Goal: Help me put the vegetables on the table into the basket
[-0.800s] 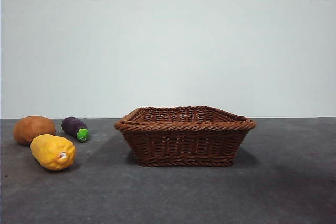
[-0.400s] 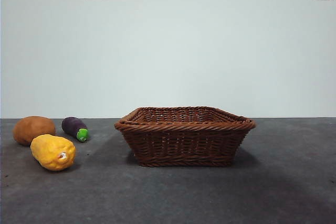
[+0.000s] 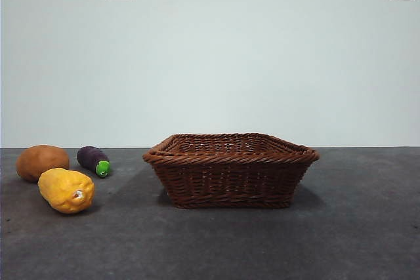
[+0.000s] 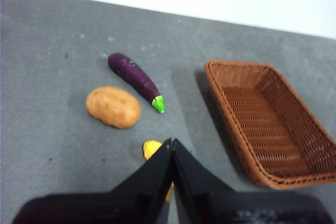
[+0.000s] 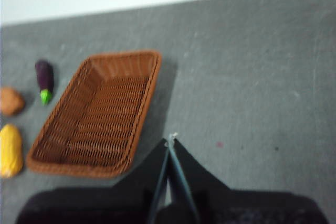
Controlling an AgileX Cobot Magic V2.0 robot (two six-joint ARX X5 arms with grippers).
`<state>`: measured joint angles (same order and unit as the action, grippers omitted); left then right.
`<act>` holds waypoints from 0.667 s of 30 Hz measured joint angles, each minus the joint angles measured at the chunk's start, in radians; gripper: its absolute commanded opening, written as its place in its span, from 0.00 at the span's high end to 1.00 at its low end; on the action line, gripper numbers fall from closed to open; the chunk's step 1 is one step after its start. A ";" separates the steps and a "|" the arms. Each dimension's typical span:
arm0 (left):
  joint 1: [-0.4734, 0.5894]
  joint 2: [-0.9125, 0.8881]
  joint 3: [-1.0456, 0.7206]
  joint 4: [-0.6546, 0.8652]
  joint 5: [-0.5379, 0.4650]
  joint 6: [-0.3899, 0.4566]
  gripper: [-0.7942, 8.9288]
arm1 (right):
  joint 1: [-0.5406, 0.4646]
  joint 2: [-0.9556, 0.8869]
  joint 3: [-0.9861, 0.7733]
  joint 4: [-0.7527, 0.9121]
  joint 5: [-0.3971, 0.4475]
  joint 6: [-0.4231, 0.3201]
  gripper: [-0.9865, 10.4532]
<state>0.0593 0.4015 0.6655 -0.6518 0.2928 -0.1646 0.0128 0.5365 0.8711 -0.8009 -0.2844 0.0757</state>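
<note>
From the front, the potato (image 3: 42, 162), the yellow vegetable (image 3: 65, 190) and the eggplant (image 3: 93, 160) lie on the table (image 3: 354, 227), beside the empty basket (image 3: 231, 170).

From the left wrist, the left gripper (image 4: 171, 142) hangs closed short of the yellow one.

The right gripper (image 5: 169, 141) is closed too, beside the basket.

These toys look light; I would grasp each across its middle.

You have a matt, speckled grey table (image 3: 354, 240) that looks slightly rough. The basket (image 3: 231, 170) is woven brown wicker with a braided rim and a faint sheen. Your potato (image 3: 42, 161) looks smooth and dull, the yellow vegetable (image 3: 65, 190) bumpy, the eggplant (image 3: 93, 159) smooth with a glossy green cap. The wall (image 3: 262, 63) is plain matt white.
</note>
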 measured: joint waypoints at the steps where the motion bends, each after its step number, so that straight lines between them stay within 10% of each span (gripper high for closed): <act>1: 0.000 0.017 0.021 -0.019 0.000 0.010 0.92 | 0.000 0.026 0.030 -0.032 -0.008 -0.016 0.92; 10: 0.000 0.133 0.095 -0.091 0.004 0.052 0.91 | 0.000 0.166 0.111 -0.124 -0.055 -0.096 0.88; 15: 0.000 0.145 0.095 -0.095 0.025 0.051 0.23 | 0.000 0.182 0.111 -0.124 -0.075 -0.099 0.42; 20: 0.000 0.157 0.113 -0.096 0.026 0.051 0.23 | 0.000 0.182 0.111 -0.135 -0.083 -0.099 0.41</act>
<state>0.0593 0.5583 0.7780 -0.7479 0.3183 -0.1131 0.0128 0.7189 0.9817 -0.9360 -0.3672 -0.0235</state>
